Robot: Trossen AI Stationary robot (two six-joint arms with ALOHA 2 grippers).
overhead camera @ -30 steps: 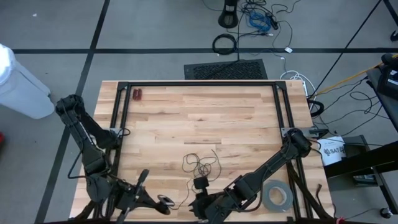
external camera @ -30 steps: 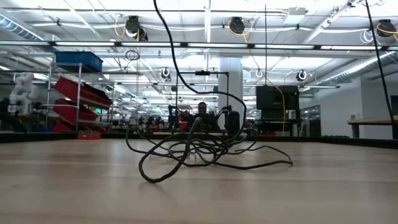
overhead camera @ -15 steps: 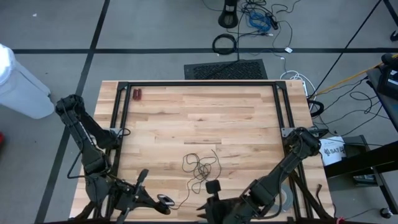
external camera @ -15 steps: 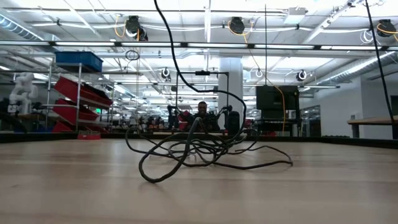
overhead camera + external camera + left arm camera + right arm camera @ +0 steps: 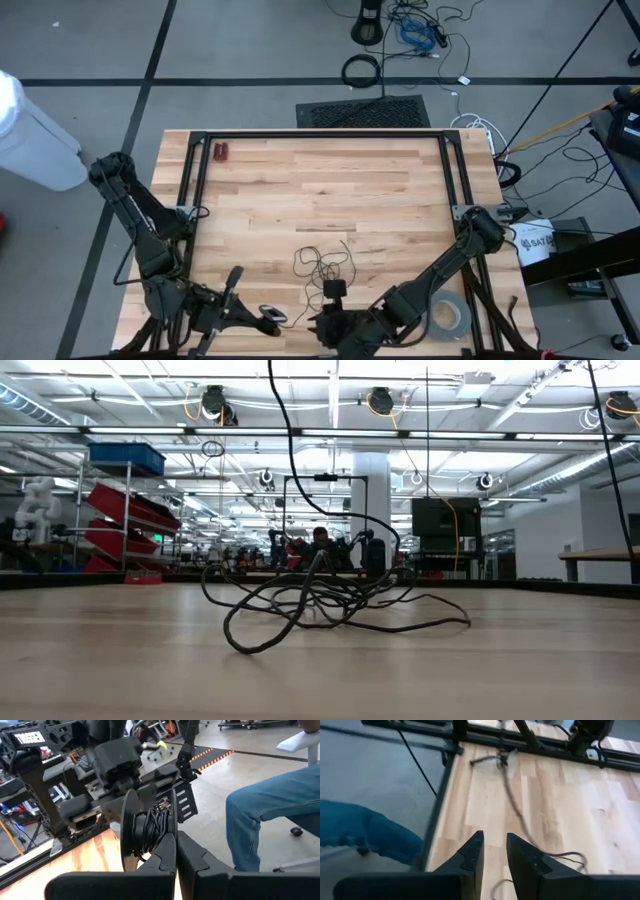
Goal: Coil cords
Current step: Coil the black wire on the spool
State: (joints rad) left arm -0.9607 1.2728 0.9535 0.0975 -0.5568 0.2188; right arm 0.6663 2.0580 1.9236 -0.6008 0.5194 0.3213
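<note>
The thin black cord lies as a loose tangle (image 5: 322, 265) (image 5: 320, 595) on the wooden table (image 5: 400, 200). One strand (image 5: 303, 305) runs from it to my left gripper (image 5: 270, 318) near the near edge. Part of the cord is wound on a small grey reel (image 5: 142, 830), on which my left gripper (image 5: 175, 851) is shut. My right gripper (image 5: 320, 322) (image 5: 494, 851) is just right of it, pointing toward the table's left. Its fingers stand a little apart with nothing between them, and a strand (image 5: 517, 805) lies on the table beyond. In the low view a strand (image 5: 290, 430) rises out of the top. My left gripper pinches the reel between its two fingers at the side of the wound cord (image 5: 159, 827) nearest to them. The fingers' own tips hide the exact spot. The reel stands on edge, its flange (image 5: 127, 832) upright, and the cord trails from it to the tangle.
A grey tape roll (image 5: 445, 316) lies at the near right, beside the right arm. A small red thing (image 5: 220, 152) lies at the far left. A black frame (image 5: 320, 135) rims the table. A person's leg in jeans (image 5: 270, 815) is just past the near edge.
My right gripper drew back toward the table's right and near edge, then came forward again toward the left gripper. My left gripper has shifted slightly toward the right. The rising strand in the low view has swung a little to the right. The tangle has kept its place.
</note>
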